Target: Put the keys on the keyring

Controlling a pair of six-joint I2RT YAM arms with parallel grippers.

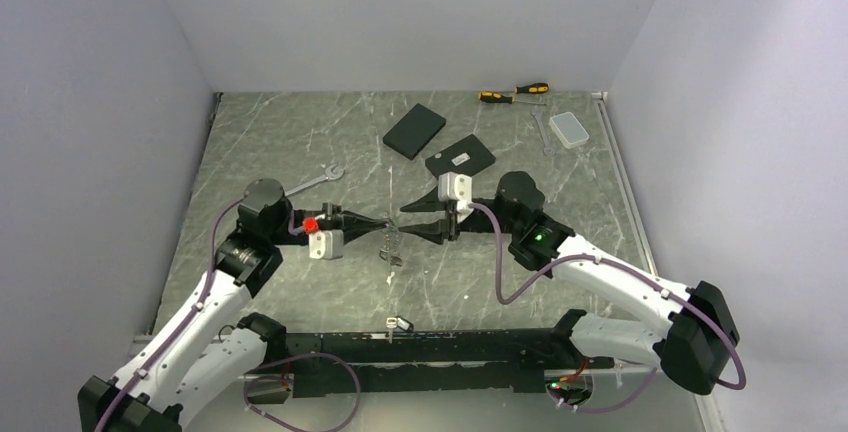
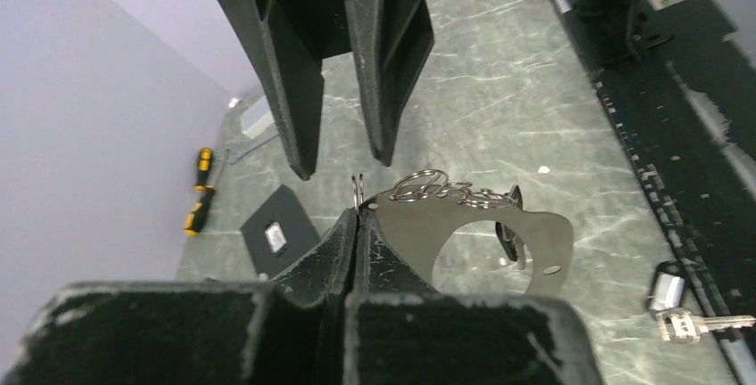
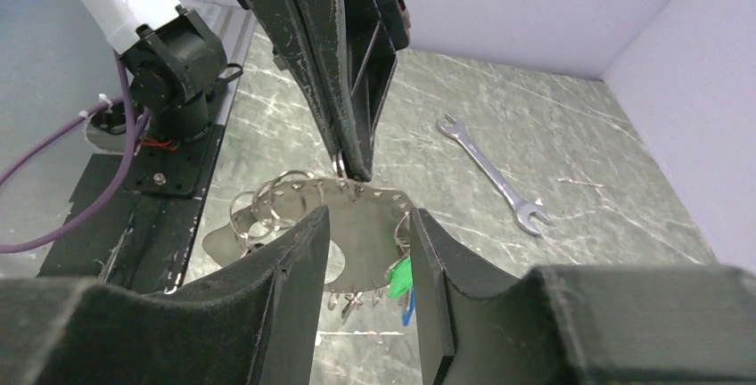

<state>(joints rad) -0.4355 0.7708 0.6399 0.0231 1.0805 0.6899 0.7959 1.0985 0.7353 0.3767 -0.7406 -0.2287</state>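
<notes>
Your left gripper (image 2: 356,217) is clamping the keyring (image 2: 539,235); your right gripper (image 3: 367,219), jaws apart, is just short of it: hold it level while closing.

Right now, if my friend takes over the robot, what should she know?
Left gripper: shut on the keyring, holding it above the table.
Right gripper: open, fingers just short of the keyring.
Done: green and blue keys hang from it.
To do: a loose key lies on the table by the near edge; pick it up and thread it on.
</notes>
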